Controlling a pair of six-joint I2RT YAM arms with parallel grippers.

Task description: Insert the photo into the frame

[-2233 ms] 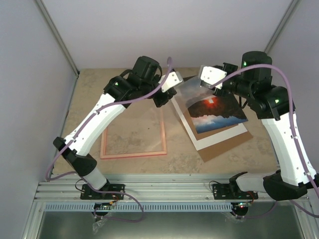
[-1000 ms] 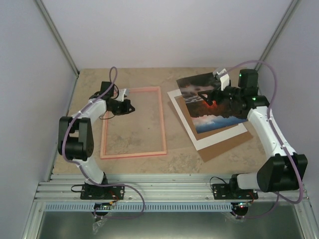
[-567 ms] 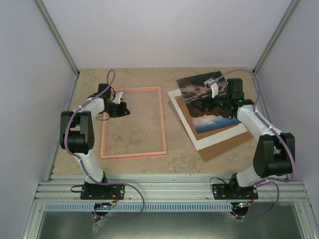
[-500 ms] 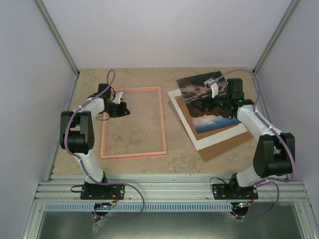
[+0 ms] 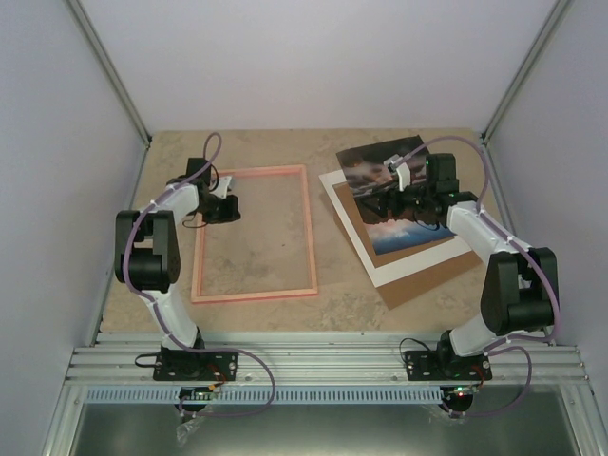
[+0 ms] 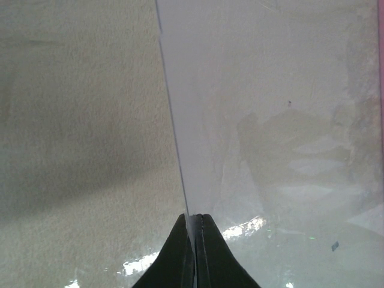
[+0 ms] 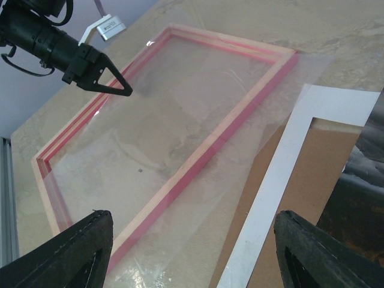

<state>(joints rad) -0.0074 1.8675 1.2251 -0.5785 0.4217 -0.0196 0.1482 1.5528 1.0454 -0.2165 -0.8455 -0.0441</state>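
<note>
The pink frame [image 5: 311, 228] [image 7: 240, 114] lies flat at table centre-left, with a clear sheet [image 7: 180, 132] [image 6: 270, 120] over it, shifted toward the right. My left gripper [image 5: 233, 207] [image 6: 195, 219] [image 7: 123, 90] is at the frame's far-left side, shut on the sheet's thin edge. The photo [image 5: 408, 231] [image 7: 360, 198] rests on a white mat [image 5: 418, 258] [image 7: 282, 174] and a brown backing board [image 5: 427, 277] [image 7: 312, 168]. My right gripper [image 5: 378, 204] [image 7: 198, 252] hovers low over the photo's left part, open, with nothing between its fingers.
Side walls close the table in on the left, right and back. The arms' bases and an aluminium rail [image 5: 313, 366] run along the near edge. The clear sheet's right edge overhangs the frame and reaches the white mat.
Both arms came down from high over the table to low positions. Over the last second the right gripper shifted left over the photo and its jaws narrowed a little. The left gripper moved down and to the left.
</note>
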